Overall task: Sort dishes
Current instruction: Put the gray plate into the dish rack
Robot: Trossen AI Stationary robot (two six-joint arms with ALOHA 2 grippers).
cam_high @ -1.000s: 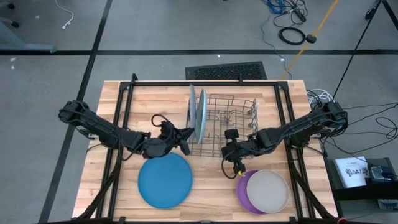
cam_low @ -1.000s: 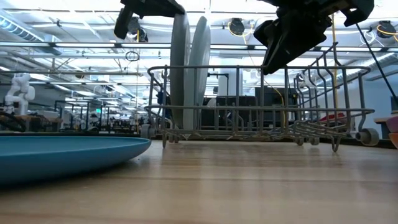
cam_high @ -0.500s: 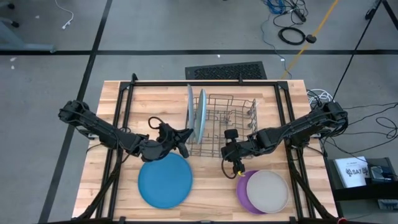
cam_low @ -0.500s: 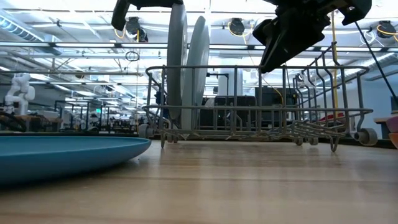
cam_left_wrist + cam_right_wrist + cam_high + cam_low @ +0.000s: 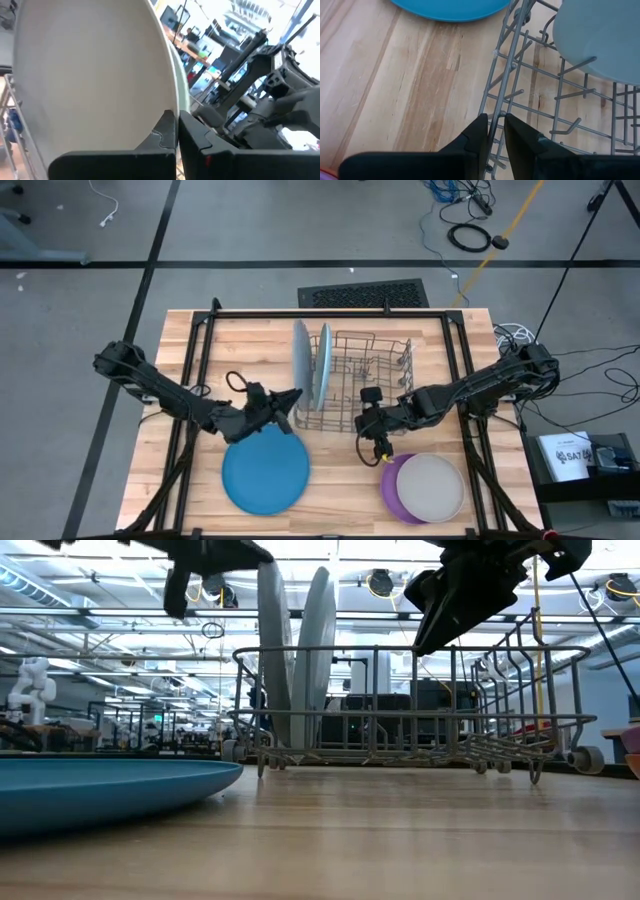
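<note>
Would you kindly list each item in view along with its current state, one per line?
Grey plate: on edge in the rack, at its left end.
Light blue plate: on edge in the rack, beside the grey one.
Darker blue plate: flat on the table.
Purple plate: flat, under the beige-grey one.
Beige-grey plate: stacked on purple.
Dish rack: upright.
Left gripper: shut on the grey plate's rim.
Right gripper: part open around a rack wire.

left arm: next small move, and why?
Probably open the left gripper where it is, to let go of the grey plate. The gripper is shut on its rim; the grey plate and light blue plate already stand in the rack, and the right gripper is part open around a rack wire.
</note>
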